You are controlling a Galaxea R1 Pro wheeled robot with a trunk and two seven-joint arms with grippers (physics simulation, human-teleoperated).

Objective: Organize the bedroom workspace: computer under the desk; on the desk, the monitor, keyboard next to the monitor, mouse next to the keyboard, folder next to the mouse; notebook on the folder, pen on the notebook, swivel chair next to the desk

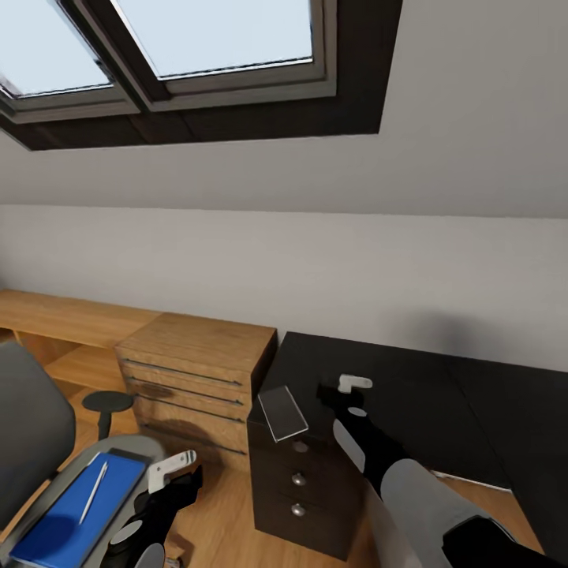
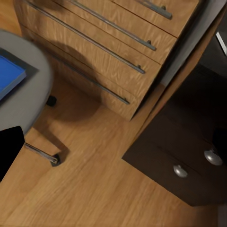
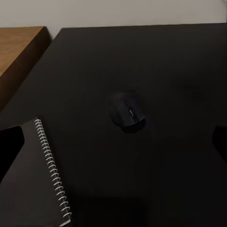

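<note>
— Right arm's closest to us, stretched out over the black desk (image 1: 442,394), with the right gripper (image 1: 347,392) hanging above the surface. Its fingers are too small from here; I cannot tell whether they are spread or together.

— Why hover there?

— I'd guess it's about the mouse (image 3: 128,112), lying ahead of that gripper on the surface. The notebook (image 1: 282,412) lies flat just beside it, nearer the desk's corner, spiral edge showing.

— And the other arm?

— Low, bent toward the swivel chair (image 1: 31,442). The left gripper (image 1: 175,472) hangs just beside the seat, touching nothing, though whether it's parted I can't say. The blue folder (image 1: 75,513) is on the seat below and beside that gripper, with the pen (image 1: 93,491) lying on top, probably because nobody has lifted them over yet.

— So the folder's next?

— Looks likely, given the reach.
</note>
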